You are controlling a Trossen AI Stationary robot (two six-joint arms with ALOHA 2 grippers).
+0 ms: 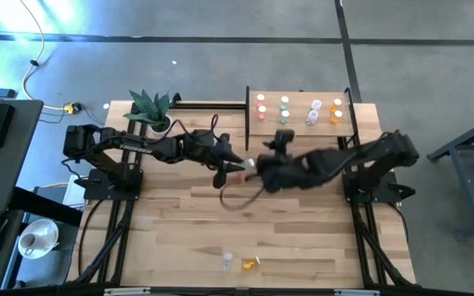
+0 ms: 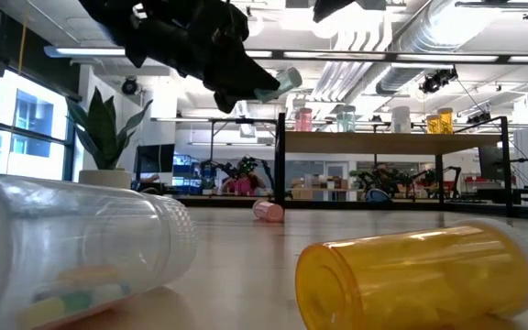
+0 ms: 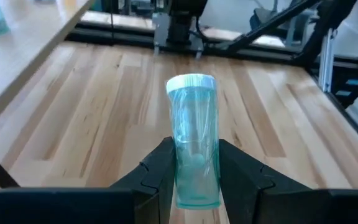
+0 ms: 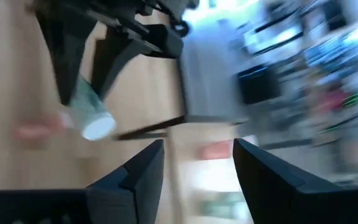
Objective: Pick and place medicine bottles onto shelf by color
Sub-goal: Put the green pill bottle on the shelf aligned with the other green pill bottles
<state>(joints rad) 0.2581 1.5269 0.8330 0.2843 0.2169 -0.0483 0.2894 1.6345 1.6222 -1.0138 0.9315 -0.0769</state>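
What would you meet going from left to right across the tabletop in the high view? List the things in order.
Potted plant → left gripper holding a green bottle → right gripper → shelf

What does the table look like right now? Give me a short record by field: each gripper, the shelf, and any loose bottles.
left gripper: shut on green bottle, above mid-table
right gripper: open, empty, close to the left gripper
shelf: far right of the table, bottles standing in pink, green, clear and orange groups
loose bottles: clear bottle and orange bottle lying at the near edge; pink bottle lying mid-table
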